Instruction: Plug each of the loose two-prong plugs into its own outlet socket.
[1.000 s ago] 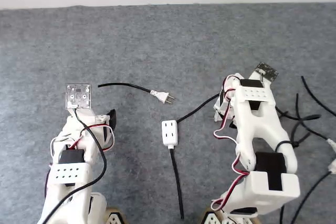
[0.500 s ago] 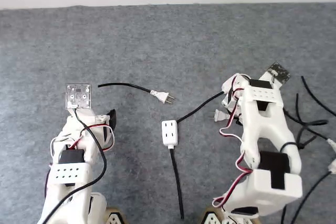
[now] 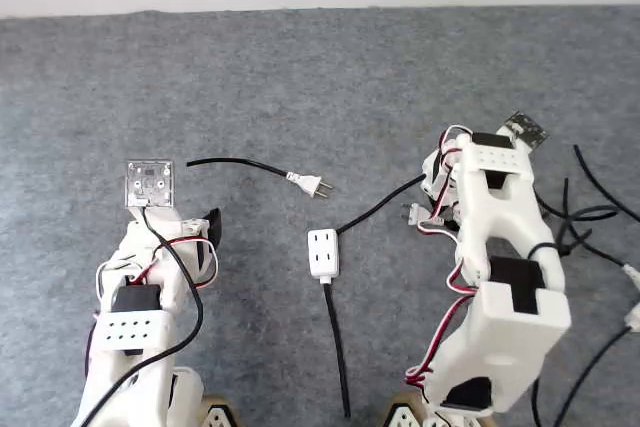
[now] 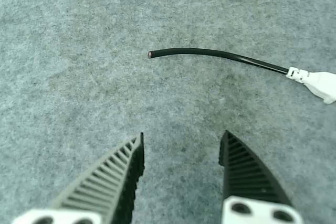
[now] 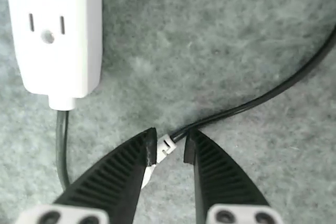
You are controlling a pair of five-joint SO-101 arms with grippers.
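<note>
A white outlet block (image 3: 322, 252) on a black cord lies at the middle of the grey carpet, its sockets (image 5: 47, 24) facing up. My right gripper (image 5: 170, 137) is part open around a small white two-prong plug (image 5: 165, 146) just beside the block; the plug's black cable (image 5: 273, 93) trails away. From above, that plug (image 3: 412, 213) pokes out at the right gripper (image 3: 425, 212). A second loose plug (image 3: 310, 184) with a short black cable (image 4: 210, 53) lies farther back. My left gripper (image 4: 181, 140) stands open over bare carpet, short of that cable's cut end.
Several black cables (image 3: 585, 222) tangle on the carpet at the right edge, with white plug ends (image 3: 630, 272) among them. The outlet block's cord (image 3: 335, 337) runs toward the near edge between the two arms. A pale wall borders the carpet at the back.
The right arm has swung its wrist a little to the right, and the white plug now shows at its gripper tip. The left arm and the loose plug have not moved.
</note>
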